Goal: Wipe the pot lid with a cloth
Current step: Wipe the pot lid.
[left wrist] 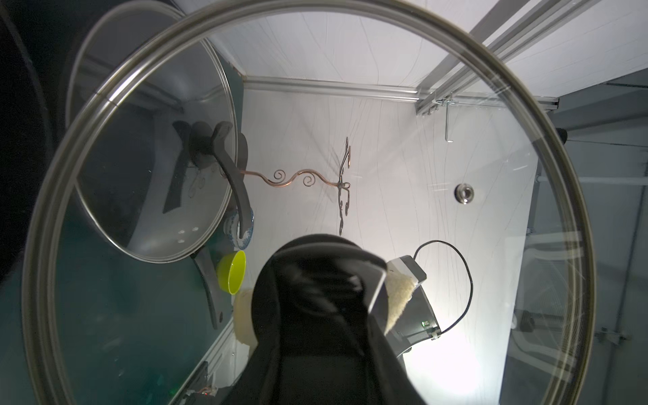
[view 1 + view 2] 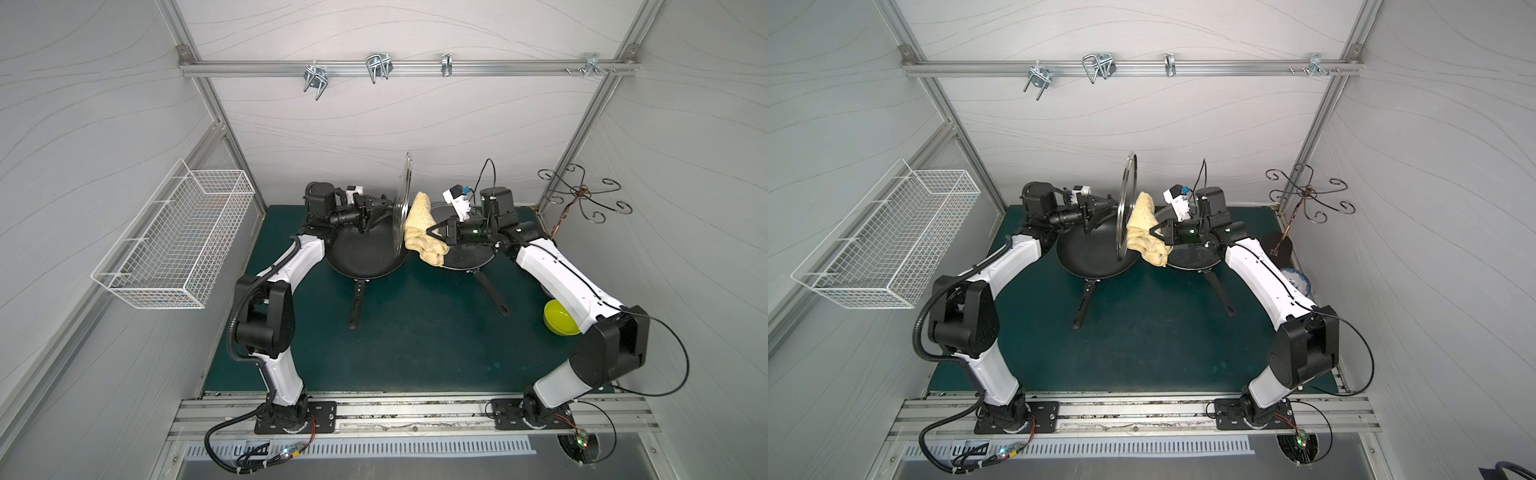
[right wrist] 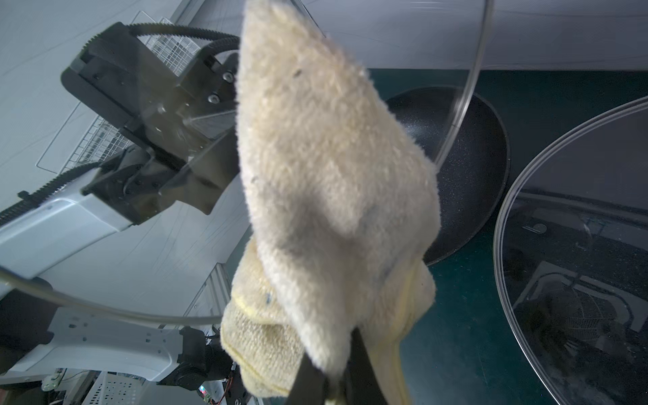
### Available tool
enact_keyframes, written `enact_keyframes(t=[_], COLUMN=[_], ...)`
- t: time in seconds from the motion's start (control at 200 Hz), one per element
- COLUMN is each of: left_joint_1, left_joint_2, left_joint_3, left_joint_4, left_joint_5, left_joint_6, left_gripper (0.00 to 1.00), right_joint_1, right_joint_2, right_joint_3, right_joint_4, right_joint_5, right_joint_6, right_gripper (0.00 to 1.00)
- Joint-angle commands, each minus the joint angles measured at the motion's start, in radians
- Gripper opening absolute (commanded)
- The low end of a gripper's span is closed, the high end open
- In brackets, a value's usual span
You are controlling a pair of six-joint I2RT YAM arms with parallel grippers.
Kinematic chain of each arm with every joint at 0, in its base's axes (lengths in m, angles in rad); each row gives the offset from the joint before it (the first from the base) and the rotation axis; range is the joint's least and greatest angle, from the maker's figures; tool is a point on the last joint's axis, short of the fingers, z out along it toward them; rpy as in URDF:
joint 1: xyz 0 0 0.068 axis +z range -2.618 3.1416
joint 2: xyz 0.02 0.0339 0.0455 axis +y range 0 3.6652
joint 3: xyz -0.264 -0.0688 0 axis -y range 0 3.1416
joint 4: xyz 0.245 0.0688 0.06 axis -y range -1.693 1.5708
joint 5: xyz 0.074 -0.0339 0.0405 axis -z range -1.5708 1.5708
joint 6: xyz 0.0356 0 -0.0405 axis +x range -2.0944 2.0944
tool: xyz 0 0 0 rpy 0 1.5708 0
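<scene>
A glass pot lid (image 2: 401,195) (image 2: 1125,195) with a metal rim stands on edge above the left frying pan. My left gripper (image 2: 385,203) (image 2: 1109,204) (image 1: 326,291) is shut on its dark knob (image 1: 315,266), and the glass (image 1: 385,115) fills the left wrist view. The pale yellow, stained cloth (image 2: 420,224) (image 2: 1143,226) (image 3: 326,168) lies against the lid's far face. My right gripper (image 2: 435,230) (image 2: 1159,231) (image 3: 333,378) is shut on the cloth's lower folds. Bits of cloth (image 1: 398,294) show through the glass beside the knob.
Two black frying pans (image 2: 361,257) (image 2: 469,257) sit on the green mat, the right one under a second glass lid (image 3: 578,266). A yellow-green bowl (image 2: 559,318) and a blue-patterned dish (image 2: 1296,280) are at the right. A wire basket (image 2: 174,241) hangs left; a copper stand (image 2: 582,195) is back right.
</scene>
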Motion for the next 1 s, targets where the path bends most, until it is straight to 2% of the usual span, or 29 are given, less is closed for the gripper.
enact_keyframes(t=[0.0, 0.12, 0.25, 0.45, 0.65, 0.84, 0.996], left_joint_1=[-0.025, -0.033, -0.036, -0.037, -0.037, -0.037, -0.037], left_joint_2=[-0.010, 0.014, 0.043, 0.058, 0.059, 0.050, 0.043], left_joint_3=[0.117, 0.133, 0.154, 0.134, 0.088, 0.060, 0.042], left_joint_4=[0.412, 0.474, 0.478, 0.480, 0.509, 0.517, 0.512], left_joint_5=[0.054, 0.014, 0.001, 0.038, 0.126, 0.171, 0.209], left_joint_6=[-0.235, -0.288, -0.311, -0.310, -0.286, -0.276, -0.267], left_gripper=[0.00, 0.00, 0.00, 0.00, 0.00, 0.00, 0.00], right_joint_1=[0.005, 0.016, 0.032, 0.059, 0.072, 0.061, 0.033], right_joint_2=[0.034, 0.046, 0.042, -0.002, -0.008, -0.009, 0.037], right_joint_3=[0.037, 0.039, 0.027, 0.033, 0.099, 0.146, 0.217], right_joint_4=[0.006, -0.036, -0.040, 0.042, 0.106, 0.208, 0.293], right_joint_5=[-0.023, -0.016, -0.078, -0.218, -0.282, -0.263, -0.176], right_joint_6=[-0.014, -0.063, -0.087, -0.074, -0.059, -0.005, 0.072], right_gripper=[0.00, 0.00, 0.00, 0.00, 0.00, 0.00, 0.00])
